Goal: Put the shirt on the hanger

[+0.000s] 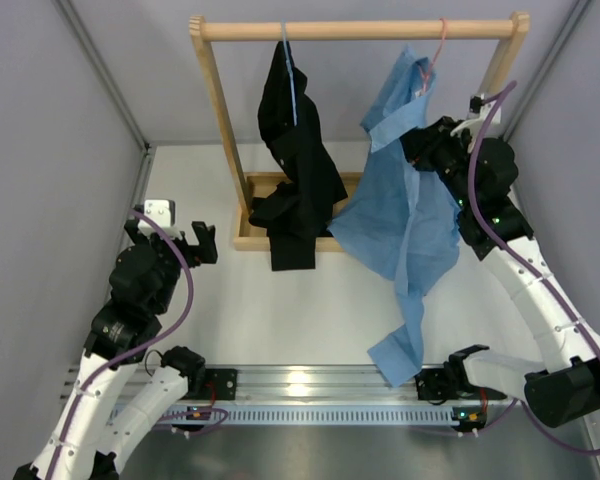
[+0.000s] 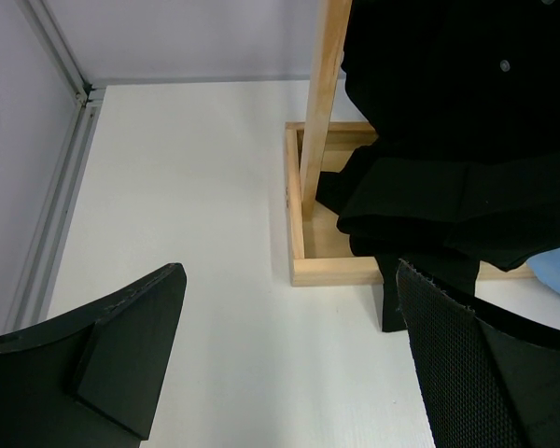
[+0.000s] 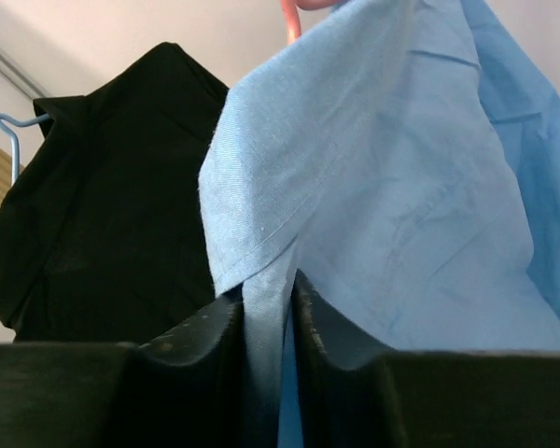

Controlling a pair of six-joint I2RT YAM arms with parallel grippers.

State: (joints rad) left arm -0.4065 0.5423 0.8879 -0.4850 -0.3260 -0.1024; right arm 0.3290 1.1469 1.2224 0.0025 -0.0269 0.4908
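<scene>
Rack (image 1: pixel 355 30): at the back of the counter (image 1: pixel 280 310), base frame (image 1: pixel 246 238) resting on it. Rail, left of centre: second hanger (image 1: pixel 291 75) carrying second garment (image 1: pixel 295 170), whose lower end lies in the base frame and over its front edge. Rail, right end: the hanger (image 1: pixel 440 40), with the shirt (image 1: pixel 410 220) draped from it and trailing forward toward the counter's near edge. Right tool (image 3: pixel 267 317): beside the shirt's upper right, a fold apparently pinched between its fingers. Left tool (image 1: pixel 195 240): front-left of the rack, well apart.

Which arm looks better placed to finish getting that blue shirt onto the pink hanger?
Probably the right. The right gripper pinches the shirt just under the hanger; the left gripper hangs open, off by the black garment.
</scene>
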